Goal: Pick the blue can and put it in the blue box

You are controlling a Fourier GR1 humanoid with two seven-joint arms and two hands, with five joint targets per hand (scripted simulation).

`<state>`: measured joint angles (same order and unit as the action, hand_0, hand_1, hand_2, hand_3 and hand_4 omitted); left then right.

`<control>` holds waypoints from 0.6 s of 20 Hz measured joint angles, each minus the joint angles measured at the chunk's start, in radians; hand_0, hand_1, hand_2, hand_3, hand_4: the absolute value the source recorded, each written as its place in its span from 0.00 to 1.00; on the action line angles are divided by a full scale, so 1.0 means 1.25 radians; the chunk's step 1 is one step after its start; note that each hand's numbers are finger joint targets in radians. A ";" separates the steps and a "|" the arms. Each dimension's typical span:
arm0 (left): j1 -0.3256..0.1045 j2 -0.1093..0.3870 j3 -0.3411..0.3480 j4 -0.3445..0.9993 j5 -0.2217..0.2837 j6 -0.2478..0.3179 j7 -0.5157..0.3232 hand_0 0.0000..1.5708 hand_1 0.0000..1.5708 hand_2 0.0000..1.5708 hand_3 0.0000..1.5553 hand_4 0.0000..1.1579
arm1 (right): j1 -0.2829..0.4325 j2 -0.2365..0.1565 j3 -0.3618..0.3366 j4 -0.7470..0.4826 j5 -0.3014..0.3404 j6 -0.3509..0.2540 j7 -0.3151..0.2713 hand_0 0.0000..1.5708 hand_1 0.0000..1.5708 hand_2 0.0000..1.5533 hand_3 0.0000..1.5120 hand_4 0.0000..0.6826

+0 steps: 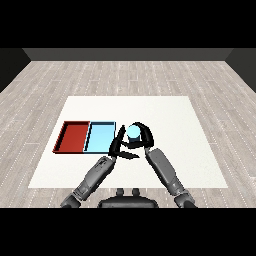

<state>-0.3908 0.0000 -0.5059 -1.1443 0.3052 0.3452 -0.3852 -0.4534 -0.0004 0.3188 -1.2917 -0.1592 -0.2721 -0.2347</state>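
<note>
White table [165,115] on grey plank floor: two trays, red tray [71,136] and light blue tray [100,137]; one light-blue cylindrical can [133,132], right hand [143,136] curled round it; left hand [117,145] fingers straight

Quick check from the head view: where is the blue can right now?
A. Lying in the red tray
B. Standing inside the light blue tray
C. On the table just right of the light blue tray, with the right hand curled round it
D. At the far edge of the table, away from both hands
C: the blue can stands just right of the light blue tray, outside its rim, with the right hand curled round it.
</note>
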 measured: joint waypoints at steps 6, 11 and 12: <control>-0.028 0.002 -0.002 0.057 0.034 -0.010 -0.025 0.00 0.00 0.00 0.00 0.00 | 0.010 0.000 0.006 -0.018 0.000 0.007 0.003 0.91 0.91 0.94 0.91 0.82; -0.054 0.001 -0.016 0.077 0.054 0.004 -0.020 0.00 0.00 0.00 0.00 0.00 | -0.013 0.000 0.020 0.013 -0.025 0.004 -0.021 0.91 0.91 0.94 0.91 0.82; -0.064 0.004 -0.002 0.080 0.050 -0.002 -0.009 0.00 0.00 0.00 0.00 0.00 | -0.020 0.000 0.026 0.017 -0.029 -0.001 -0.022 0.91 0.91 0.94 0.91 0.81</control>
<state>-0.4705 0.0049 -0.5079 -1.0445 0.3682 0.3421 -0.3968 -0.4785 -0.0004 0.3512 -1.2709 -0.1960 -0.2732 -0.2619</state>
